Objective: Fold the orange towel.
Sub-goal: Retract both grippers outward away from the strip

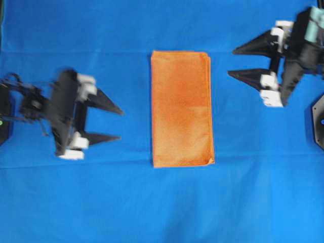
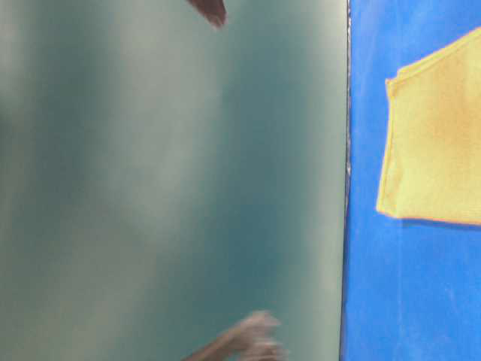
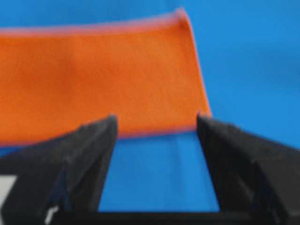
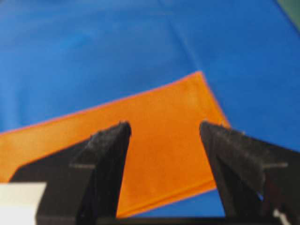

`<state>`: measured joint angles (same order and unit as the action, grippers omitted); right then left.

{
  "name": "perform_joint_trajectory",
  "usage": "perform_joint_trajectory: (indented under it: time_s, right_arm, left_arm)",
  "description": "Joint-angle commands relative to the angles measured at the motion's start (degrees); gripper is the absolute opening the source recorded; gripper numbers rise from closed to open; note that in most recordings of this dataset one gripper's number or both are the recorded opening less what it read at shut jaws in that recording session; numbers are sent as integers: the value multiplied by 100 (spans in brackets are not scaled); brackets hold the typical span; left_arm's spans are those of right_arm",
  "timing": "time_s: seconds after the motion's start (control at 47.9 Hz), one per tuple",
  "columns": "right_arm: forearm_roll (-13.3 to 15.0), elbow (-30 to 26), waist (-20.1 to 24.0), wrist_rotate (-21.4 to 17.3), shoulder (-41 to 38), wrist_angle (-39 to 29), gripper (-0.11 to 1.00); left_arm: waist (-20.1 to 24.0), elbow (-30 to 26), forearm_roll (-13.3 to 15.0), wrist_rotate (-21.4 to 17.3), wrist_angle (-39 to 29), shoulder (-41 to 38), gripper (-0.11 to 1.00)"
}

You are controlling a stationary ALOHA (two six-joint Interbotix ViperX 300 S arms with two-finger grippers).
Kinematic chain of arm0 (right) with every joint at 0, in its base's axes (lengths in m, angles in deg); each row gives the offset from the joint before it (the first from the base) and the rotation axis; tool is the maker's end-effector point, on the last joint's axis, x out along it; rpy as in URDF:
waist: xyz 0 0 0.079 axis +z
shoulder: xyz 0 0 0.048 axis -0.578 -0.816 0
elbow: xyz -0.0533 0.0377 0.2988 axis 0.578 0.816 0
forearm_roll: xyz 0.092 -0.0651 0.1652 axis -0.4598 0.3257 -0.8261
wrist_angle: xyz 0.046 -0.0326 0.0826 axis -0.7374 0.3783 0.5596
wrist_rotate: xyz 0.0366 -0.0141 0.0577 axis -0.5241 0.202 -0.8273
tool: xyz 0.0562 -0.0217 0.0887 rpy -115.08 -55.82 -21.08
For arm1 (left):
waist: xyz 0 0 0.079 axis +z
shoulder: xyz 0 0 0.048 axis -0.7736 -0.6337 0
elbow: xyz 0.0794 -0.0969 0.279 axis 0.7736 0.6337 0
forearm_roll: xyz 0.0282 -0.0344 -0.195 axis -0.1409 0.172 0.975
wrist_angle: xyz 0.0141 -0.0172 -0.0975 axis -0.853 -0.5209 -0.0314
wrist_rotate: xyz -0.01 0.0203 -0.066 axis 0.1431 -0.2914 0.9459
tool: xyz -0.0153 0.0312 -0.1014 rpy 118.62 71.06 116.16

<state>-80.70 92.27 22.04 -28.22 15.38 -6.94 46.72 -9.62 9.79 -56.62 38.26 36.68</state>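
The orange towel [image 1: 181,108] lies flat in the middle of the blue sheet as a tall, narrow rectangle, its doubled edges showing along the right side. It also shows in the left wrist view [image 3: 93,79], the right wrist view [image 4: 154,140] and, yellowish, in the table-level view [image 2: 436,150]. My left gripper [image 1: 120,123] hovers left of the towel, open, with only blue sheet between its fingers. My right gripper [image 1: 233,62] is up at the right, apart from the towel's top right corner, open and holding nothing.
The blue sheet [image 1: 162,207] covers the whole table. A dark base plate [image 1: 319,121] sits at the right edge. In the table-level view a grey-green wall [image 2: 165,180] fills the left, with a blurred hand [image 2: 248,342] at the bottom.
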Motion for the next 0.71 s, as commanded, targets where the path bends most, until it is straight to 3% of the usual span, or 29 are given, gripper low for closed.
perform_joint_trajectory:
  time_s: [0.0, 0.167, 0.313, 0.688]
  right_arm:
    - [-44, 237, 185, -62, 299, 246, 64]
    - [-123, 800, 325, -167, 396, 817, 64]
    - [-202, 1116, 360, -176, 237, 1415, 64]
    - [-193, 1072, 360, -176, 105, 1441, 64]
  left_arm:
    - [123, 281, 9, -9, 580, 378, 62]
    - [149, 896, 62, 9, 1292, 650, 61]
    - [149, 1046, 70, 167, 1468, 633, 61]
    - [176, 1020, 70, 185, 1468, 624, 61]
